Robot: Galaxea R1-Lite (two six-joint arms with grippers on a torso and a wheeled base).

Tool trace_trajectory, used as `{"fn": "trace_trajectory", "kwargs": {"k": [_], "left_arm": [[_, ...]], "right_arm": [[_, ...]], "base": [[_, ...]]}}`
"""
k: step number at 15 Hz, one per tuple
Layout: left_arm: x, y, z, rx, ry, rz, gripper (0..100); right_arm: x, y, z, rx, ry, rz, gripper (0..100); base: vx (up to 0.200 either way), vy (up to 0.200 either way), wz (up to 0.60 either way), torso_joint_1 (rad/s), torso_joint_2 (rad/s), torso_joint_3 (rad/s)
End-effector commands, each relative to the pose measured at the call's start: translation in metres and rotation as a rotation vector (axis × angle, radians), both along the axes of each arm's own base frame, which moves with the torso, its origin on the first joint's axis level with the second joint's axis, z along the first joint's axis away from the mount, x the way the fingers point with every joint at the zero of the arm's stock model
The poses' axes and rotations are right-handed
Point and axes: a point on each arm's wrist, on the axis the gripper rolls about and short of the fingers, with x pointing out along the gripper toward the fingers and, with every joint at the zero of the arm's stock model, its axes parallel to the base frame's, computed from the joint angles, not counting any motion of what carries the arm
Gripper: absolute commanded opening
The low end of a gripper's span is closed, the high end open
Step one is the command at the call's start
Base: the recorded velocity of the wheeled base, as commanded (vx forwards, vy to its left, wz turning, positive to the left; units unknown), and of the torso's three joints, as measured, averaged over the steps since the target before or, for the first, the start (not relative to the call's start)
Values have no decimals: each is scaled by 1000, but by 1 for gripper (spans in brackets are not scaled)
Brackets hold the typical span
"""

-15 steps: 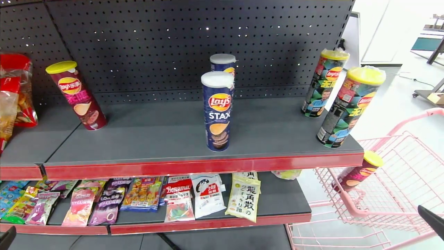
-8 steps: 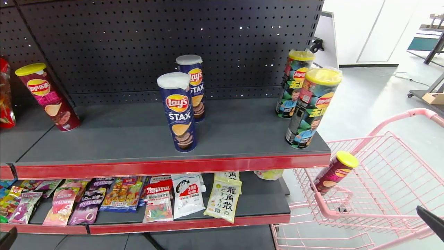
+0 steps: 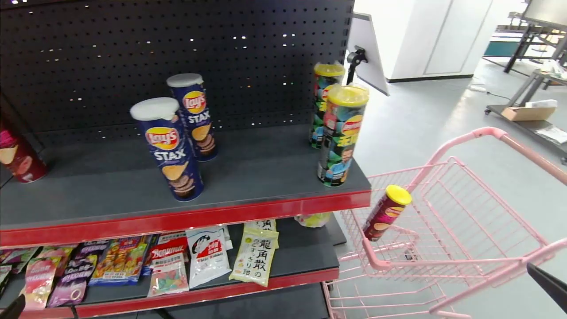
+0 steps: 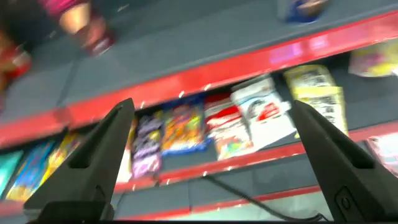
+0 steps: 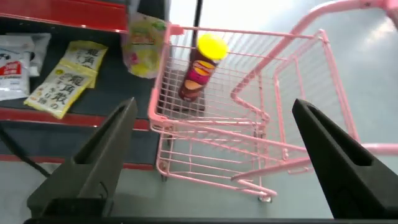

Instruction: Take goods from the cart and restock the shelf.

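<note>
Maroon chip can (image 3: 386, 213), yellow lid, leans in pink cart (image 3: 489, 131); long axis tilted, lid pointing up-right. Left gripper (image 4: 211, 109) and right gripper (image 5: 214, 106): jaws apart.

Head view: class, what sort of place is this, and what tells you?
Probably a shop aisle, or a mock-up of one: a pegboard-backed shelf with crisp tubes standing on it, snack packets below, and a pink shopping cart alongside.

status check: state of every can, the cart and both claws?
Cart: one can inside.
Cart can: lidded, leaning on the side wall.
Blue cans: upright on shelf, lidded.
Patterned cans: upright on shelf, lidded.
Left claw: open, empty.
Right claw: open, empty.
</note>
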Motion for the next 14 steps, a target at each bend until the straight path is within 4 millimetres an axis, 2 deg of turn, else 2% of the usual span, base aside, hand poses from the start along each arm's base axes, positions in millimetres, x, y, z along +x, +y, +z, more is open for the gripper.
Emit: {"fn": "trace_trajectory", "kwargs": {"k": [1, 6, 12, 14], "left_arm": [[-1, 0, 0, 3, -5, -1, 100], [-5, 1, 0, -1, -29, -4, 100], [-7, 1, 0, -4, -41, -5, 100], [-7, 2, 1, -4, -42, -7, 100]], "right_arm": [[2, -1, -1, 3, 12, -8, 100], [4, -3, 0, 4, 18, -43, 100], [12, -8, 0, 4, 53, -109, 100], [13, -8, -2, 6, 68, -111, 100]], "base": [[0, 0, -600, 7, -2, 7], [0, 0, -600, 1, -1, 3], [0, 0, 0, -8, 13, 10], [0, 0, 0, -129, 315, 173]]}}
